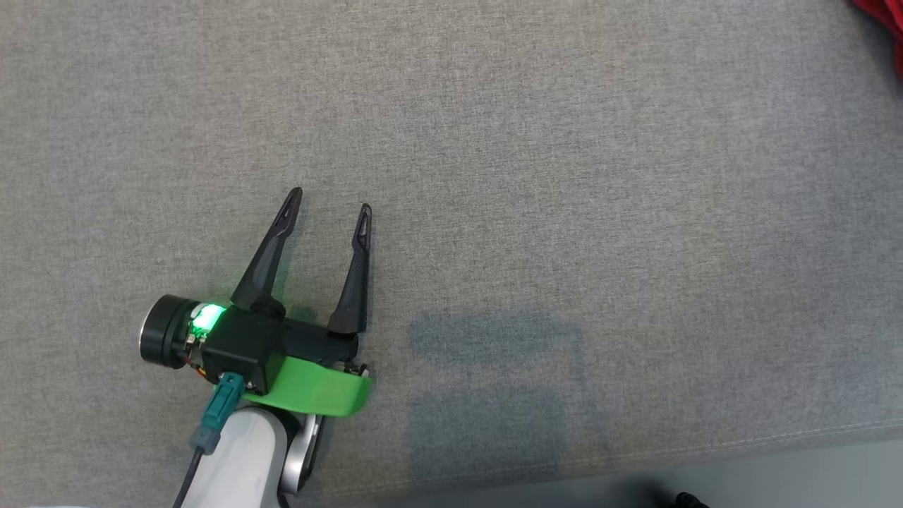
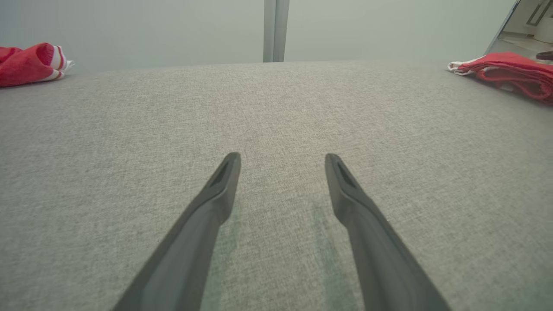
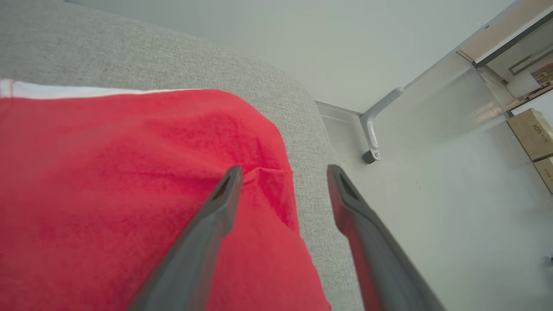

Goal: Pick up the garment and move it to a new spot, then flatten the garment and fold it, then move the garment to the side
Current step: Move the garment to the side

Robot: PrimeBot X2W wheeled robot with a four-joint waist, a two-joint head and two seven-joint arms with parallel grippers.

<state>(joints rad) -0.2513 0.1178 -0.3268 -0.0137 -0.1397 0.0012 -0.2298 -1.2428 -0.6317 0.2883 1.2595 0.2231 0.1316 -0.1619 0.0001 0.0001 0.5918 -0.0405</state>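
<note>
A: Head view?
B: Left gripper [image 1: 330, 200], jaws spread and empty, over the grey cushion [image 1: 564, 176]; red garment [image 1: 890, 21] at the far right corner.
A: Left wrist?
B: Garment looks folded at the cushion's right edge.
A: Right wrist?
B: Right gripper [image 3: 284, 169] above the garment's edge, jaws apart, gripping nothing. Likely only withdrawal remains, though the fold's too close to judge.

Tabletop [image 1: 564, 176]: grey woven fabric cover, stitched seam along near edge, two dull shadow patches [image 1: 494, 339] right of centre.
Floor [image 3: 432, 194]: pale, smooth, beyond the tabletop's rounded corner.
Grey metal leg [image 3: 376, 125] with dark foot [image 3: 368, 157] stands on the floor.
Cardboard boxes [image 3: 529, 131] stacked at far right.
Pale upright post [image 2: 274, 30] behind far edge.
</note>
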